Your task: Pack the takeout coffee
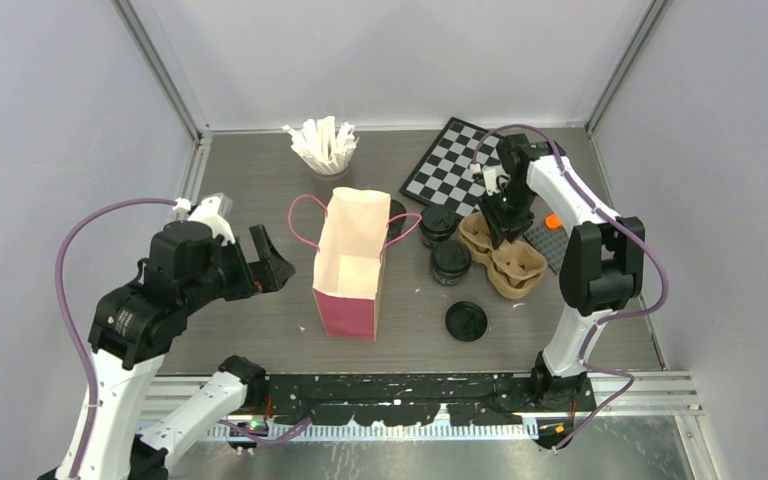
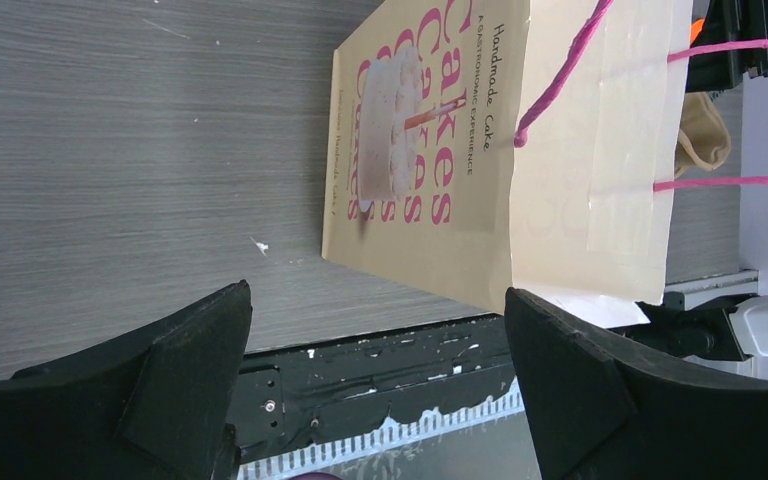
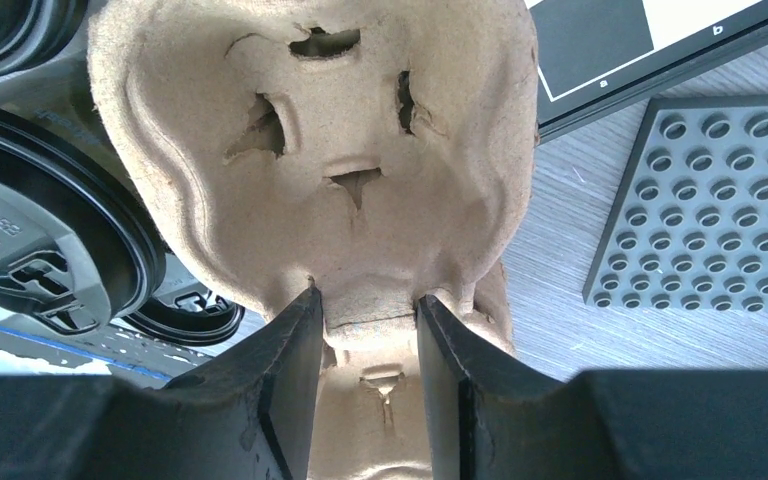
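The left gripper point(image 2: 377, 300) has its two black fingers point(image 2: 175, 370) spread wide, with the grey wood-grain table's near edge showing between them. Ahead of them, to the right in the scene, is a cream paper bag point(image 2: 430, 150) — its face printed with pink "Cakes" lettering and a cake picture. Pink cord handles point(image 2: 560, 80) run from its top. A brown pulp carrier point(image 2: 702, 135) peeks out beyond the bag. A black rail point(image 2: 360, 390) lines the table's near edge.
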You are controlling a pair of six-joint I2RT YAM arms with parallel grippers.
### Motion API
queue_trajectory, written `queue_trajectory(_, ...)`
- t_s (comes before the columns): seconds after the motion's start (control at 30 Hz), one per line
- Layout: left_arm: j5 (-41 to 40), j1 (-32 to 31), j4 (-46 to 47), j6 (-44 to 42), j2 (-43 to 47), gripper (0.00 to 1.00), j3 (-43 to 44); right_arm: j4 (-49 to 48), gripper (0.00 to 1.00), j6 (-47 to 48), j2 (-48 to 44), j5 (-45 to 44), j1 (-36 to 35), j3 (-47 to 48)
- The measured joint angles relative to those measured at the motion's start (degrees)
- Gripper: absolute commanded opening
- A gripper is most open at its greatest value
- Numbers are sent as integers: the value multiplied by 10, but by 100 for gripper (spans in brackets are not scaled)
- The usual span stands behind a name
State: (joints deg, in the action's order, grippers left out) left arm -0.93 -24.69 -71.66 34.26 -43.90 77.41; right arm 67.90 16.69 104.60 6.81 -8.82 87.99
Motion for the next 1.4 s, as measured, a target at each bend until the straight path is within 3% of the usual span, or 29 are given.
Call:
queue_trajectory(0.53, 14, 0, 5, 13, -17, 91, 27, 46, 43, -74, -38, -33, -18, 94)
queue_trajectory(0.87, 9, 0, 32, 35, -36, 87, 67, 75, 44, -203, -49, -73, -52, 316)
queue_trajectory(1.07, -2, 0, 36, 41, -82, 89, 122, 95, 45, -259, -60, -62, -165, 449)
queue_trajectory(1.2, -7, 0, 37, 41, -87, 89, 120, 85, 50, -285, -96, -64, -224, 419)
queue_trajectory(1.4, 2, 0, 37, 45, -62, 89, 93, 77, 63, -303, -116, -145, -174, 325)
